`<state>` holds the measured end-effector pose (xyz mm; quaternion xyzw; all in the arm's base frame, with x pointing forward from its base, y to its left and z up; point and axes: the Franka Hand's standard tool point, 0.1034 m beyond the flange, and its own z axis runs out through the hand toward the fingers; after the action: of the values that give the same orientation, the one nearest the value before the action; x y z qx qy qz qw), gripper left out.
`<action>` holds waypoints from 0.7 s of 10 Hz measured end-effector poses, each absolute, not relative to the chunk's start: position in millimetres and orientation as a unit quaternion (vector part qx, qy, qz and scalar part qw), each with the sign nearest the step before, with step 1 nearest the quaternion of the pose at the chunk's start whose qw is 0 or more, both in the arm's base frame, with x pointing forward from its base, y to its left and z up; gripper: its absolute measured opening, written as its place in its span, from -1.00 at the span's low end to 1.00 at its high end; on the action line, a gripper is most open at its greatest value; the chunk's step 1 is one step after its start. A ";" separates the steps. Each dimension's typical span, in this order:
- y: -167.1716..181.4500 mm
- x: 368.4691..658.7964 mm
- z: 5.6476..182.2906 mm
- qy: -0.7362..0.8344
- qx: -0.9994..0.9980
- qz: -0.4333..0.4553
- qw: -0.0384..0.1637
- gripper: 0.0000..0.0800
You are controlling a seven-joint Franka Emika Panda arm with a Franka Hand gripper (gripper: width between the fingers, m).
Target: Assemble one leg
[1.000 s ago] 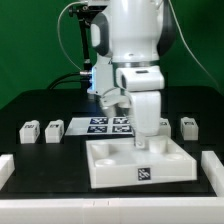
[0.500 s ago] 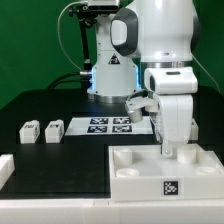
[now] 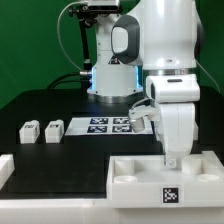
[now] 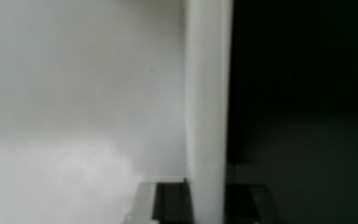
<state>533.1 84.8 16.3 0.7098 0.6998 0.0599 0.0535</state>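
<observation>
Ext. view: loose legs (image 3: 28, 130); wrist cam: tray wall (image 4: 87, 100) only (fingers (image 3: 172, 158) clamping it).

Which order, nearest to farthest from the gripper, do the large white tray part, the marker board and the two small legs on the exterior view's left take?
1. The large white tray part: the gripper reaches down into it, at the front.
2. The marker board: behind the tray, mid-table.
3. The inner leg: on the exterior view's left.
4. The outer leg: farthest left.
</observation>
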 end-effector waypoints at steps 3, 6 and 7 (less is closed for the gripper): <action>90.1 510.7 14.5 0.695 0.715 0.051 0.044 -0.85; 90.8 490.2 10.6 0.687 0.723 0.055 0.038 -0.85; 90.1 482.8 10.3 0.687 0.723 0.056 0.036 -0.85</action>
<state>482.8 90.1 10.3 0.7231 0.6875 0.0564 0.0363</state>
